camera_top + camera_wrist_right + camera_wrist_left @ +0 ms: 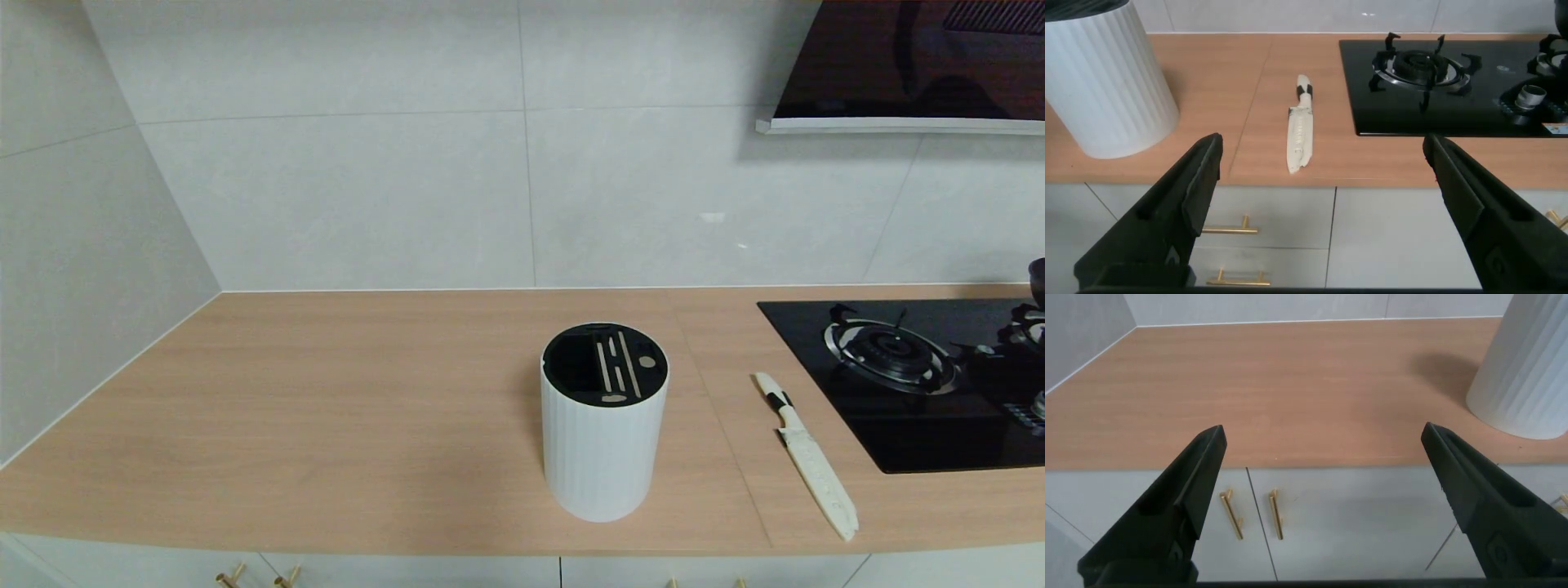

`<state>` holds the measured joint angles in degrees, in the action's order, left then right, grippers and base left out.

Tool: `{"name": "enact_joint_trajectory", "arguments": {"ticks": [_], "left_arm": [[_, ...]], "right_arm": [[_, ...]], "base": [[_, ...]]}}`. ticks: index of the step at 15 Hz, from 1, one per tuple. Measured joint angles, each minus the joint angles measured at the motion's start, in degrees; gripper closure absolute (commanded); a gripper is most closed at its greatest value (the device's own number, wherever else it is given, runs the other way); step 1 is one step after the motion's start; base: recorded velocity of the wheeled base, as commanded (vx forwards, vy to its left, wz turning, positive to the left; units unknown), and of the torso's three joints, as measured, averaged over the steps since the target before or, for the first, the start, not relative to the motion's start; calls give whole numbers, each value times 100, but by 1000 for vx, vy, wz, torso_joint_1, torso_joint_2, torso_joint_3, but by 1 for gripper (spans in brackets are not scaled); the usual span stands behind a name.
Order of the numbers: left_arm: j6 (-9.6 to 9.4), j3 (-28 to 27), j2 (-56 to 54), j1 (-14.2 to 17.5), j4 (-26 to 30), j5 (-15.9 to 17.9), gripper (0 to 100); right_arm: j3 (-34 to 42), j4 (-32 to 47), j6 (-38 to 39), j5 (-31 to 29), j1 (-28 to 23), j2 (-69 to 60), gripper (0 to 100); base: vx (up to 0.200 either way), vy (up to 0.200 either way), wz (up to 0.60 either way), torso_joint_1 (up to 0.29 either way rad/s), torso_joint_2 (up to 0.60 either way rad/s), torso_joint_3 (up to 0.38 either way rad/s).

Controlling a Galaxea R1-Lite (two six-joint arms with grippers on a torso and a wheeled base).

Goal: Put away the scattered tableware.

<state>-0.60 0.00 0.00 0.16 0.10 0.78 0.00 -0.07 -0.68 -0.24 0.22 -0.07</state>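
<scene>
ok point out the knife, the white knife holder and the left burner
knife [804, 455]: head view, on the blade
white knife holder [602, 441]: head view, on its ribbed side wall
left burner [888, 349]: head view, on the burner's centre

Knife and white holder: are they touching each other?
Apart. The head view shows a strip of bare counter between the knife and the white holder.

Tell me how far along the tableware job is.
Nothing is put away: the knife lies on the counter between the holder and the stove. Nothing in hand; left gripper and right gripper are open and empty. Remaining: grasp the knife and slot it into the holder.
</scene>
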Motion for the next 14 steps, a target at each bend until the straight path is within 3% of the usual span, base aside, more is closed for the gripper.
{"name": "enact_joint_trajectory", "arguments": {"ticks": [10,14], "left_arm": [[-2,0,0,0,0,1,0],[-2,0,0,0,0,1,0]], "right_arm": [[-49,-22,-21,9,-1,7,0],[-964,0,68,210,135,528,0]], "base": [[0,0,0,0,0,0],[0,0,0,0,0,0]]}}
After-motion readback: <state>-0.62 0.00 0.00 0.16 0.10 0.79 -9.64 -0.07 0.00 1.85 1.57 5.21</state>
